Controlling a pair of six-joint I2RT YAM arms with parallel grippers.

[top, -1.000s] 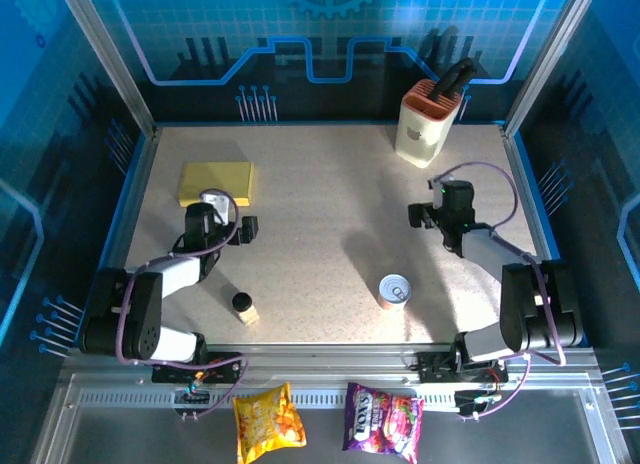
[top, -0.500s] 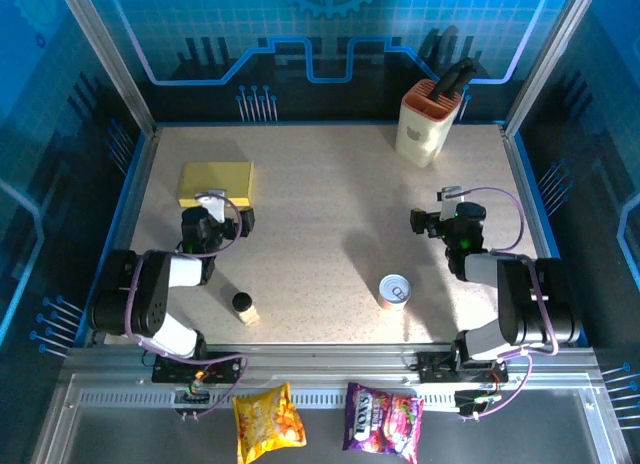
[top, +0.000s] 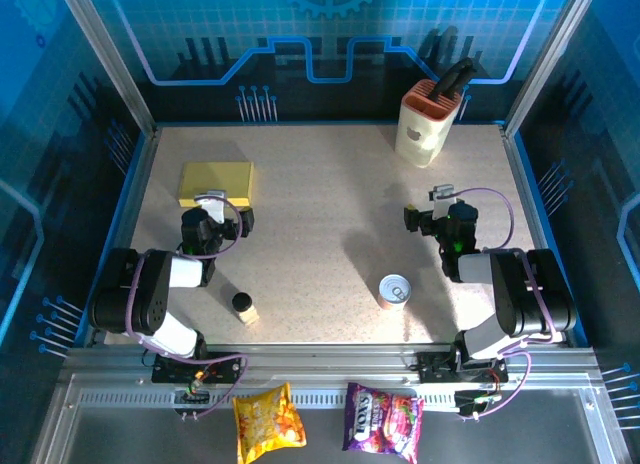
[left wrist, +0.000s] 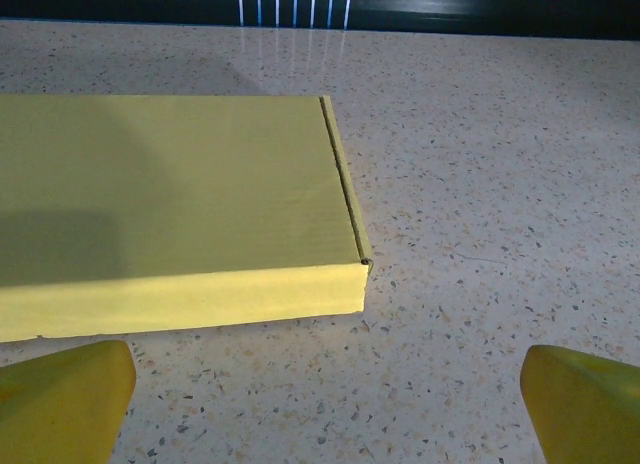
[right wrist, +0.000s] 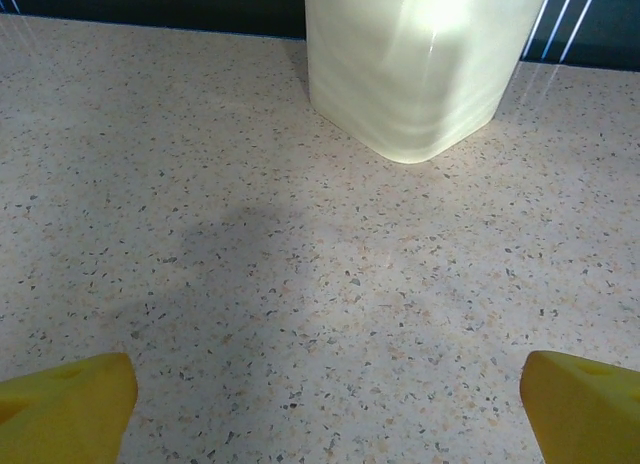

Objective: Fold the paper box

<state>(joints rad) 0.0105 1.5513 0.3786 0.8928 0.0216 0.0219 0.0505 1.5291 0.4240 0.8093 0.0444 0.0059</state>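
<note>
Left tool [left wrist: 322, 389] stands wide open and empty, low over the bench [left wrist: 480, 214], its yellow fingertips [left wrist: 60, 394] just short of the near long side of the box [left wrist: 170, 204]; the right tool [right wrist: 325, 394] is likewise wide open and holds nothing, pointed at the knife block [right wrist: 420, 64] near the far right corner, well apart from the work; the box lies flat, yellow side up, close to the far left corner of the bench, its long sides parallel to the far edge; in the left wrist view the lid sits level on the walls and only a thin seam shows along the right short side, so the fold looks all but done; what is left, I judge, is seating the lid; to do it well, come down on the top near the front edge rather than pushing at the side wall, since thin card on a smooth bench will likely slide toward the far edge; press lightly, as a hard push could dent the panel; the right tool could brace the right short side if the box skids.
</note>
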